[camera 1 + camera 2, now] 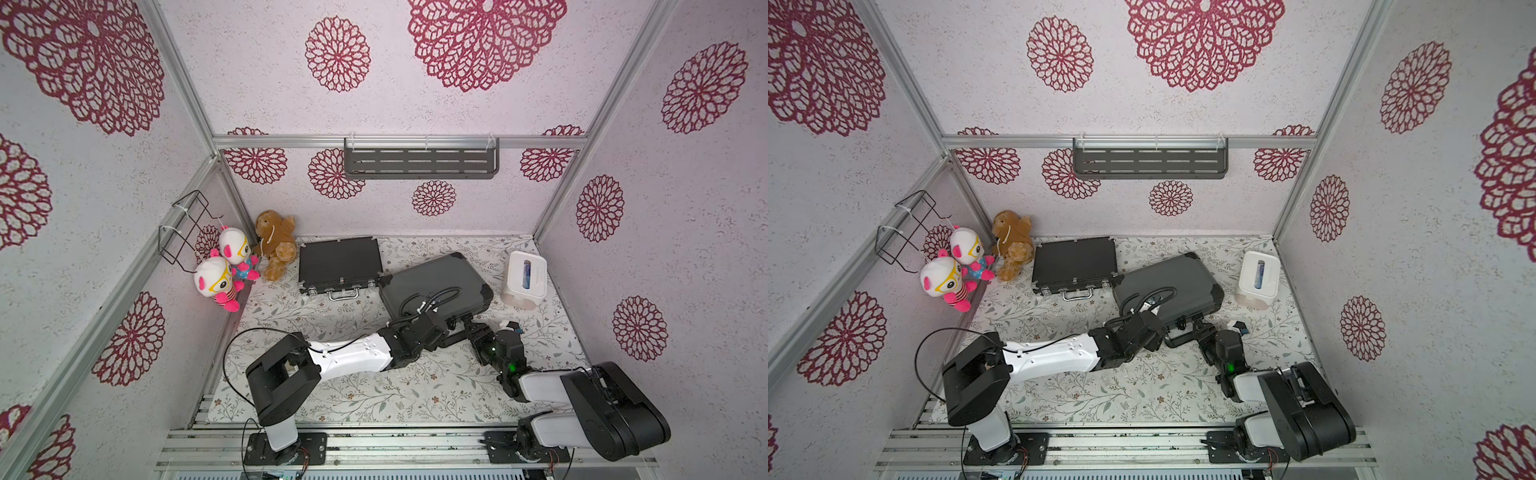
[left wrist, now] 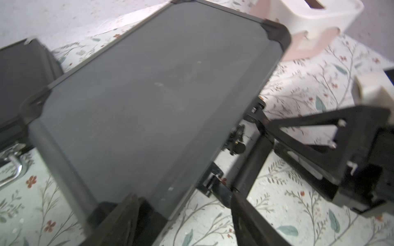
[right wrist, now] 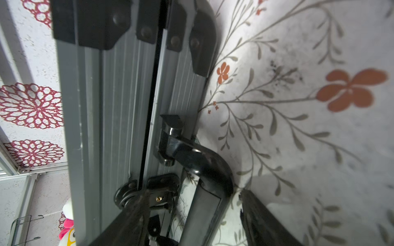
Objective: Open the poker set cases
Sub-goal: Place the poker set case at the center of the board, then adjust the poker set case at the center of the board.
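Both poker set cases lie flat with lids down. The slim black case [image 1: 338,262] sits at the back, its silver handle [image 1: 343,294] facing the front. Beside it, angled, is the thick dark-grey case [image 1: 432,282], also in the left wrist view [image 2: 149,95]. My left gripper [image 2: 187,215] is open at the grey case's front left corner, one finger over the black corner guard. My right gripper [image 3: 195,215] is open at the same front edge, straddling the black handle [image 3: 204,170], with one finger [image 3: 136,213] against a black latch [image 3: 162,185].
A white tissue box [image 1: 524,278] stands right of the grey case. Two pink-and-white plush toys [image 1: 226,270] and a brown bear [image 1: 276,245] fill the back left corner under a wire rack [image 1: 187,224]. A grey shelf [image 1: 419,160] hangs on the back wall.
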Tool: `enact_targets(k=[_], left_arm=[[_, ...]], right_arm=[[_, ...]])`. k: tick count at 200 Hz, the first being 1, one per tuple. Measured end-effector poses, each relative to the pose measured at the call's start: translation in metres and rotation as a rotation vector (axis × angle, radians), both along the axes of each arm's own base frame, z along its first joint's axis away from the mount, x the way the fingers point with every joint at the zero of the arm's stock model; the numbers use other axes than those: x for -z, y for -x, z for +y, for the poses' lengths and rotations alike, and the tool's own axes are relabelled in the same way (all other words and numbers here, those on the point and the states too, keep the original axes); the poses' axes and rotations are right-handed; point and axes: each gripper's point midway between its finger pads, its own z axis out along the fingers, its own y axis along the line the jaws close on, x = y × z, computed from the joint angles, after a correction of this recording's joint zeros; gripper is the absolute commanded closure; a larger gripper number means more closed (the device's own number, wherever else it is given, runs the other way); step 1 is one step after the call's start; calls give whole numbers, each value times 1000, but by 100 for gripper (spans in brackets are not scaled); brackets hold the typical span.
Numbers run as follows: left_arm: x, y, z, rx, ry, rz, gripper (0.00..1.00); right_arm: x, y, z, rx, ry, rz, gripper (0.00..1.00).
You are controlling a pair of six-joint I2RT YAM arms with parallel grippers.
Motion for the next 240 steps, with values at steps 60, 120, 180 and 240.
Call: enact_targets(k=[60, 120, 180, 240], left_arm=[[21, -31, 97, -260, 198, 154, 26], [7, -55, 118, -313, 416, 206, 8], [10, -69, 101, -271, 507, 254, 7], [35, -82, 82, -246, 500, 324, 8]], right_arm=[[-46, -16, -6, -85, 279, -78, 19], [-122, -81, -15, -153, 603, -159, 14], [-109, -173, -34, -238, 717, 47, 11], [-68, -194, -18, -397, 726, 143, 11]])
